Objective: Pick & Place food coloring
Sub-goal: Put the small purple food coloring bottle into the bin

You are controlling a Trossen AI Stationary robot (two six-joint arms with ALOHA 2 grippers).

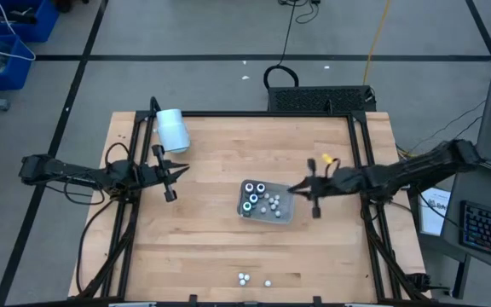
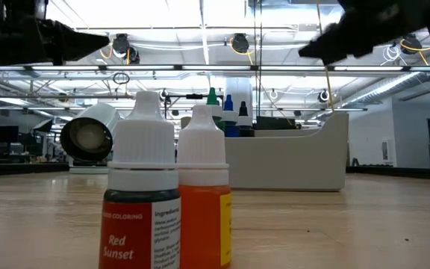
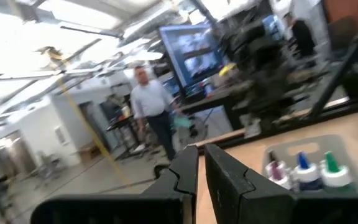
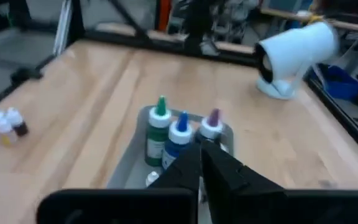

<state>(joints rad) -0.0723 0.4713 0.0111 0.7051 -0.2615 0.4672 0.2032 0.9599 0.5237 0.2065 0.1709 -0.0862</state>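
The grey tray (image 1: 285,214) at mid-table holds several food coloring bottles (image 1: 261,198); four of these are larger, with green, blue, purple and black tips (image 4: 179,140). Four small food coloring bottles (image 1: 244,278) stand on their bases near the table's front edge, and two of them show close up in the low view (image 2: 142,194). My right gripper (image 1: 293,189) hangs shut and empty just right of the tray, above its right rim (image 4: 201,149). My left gripper (image 1: 184,167) is shut and empty left of the tray, raised over the table (image 3: 201,155).
A large white cylinder (image 1: 171,130) lies on its side at the table's far left. A black frame (image 1: 254,114) runs along the far and side edges. Bare wood lies between the tray and the front bottles. A person (image 3: 151,106) stands in the room beyond.
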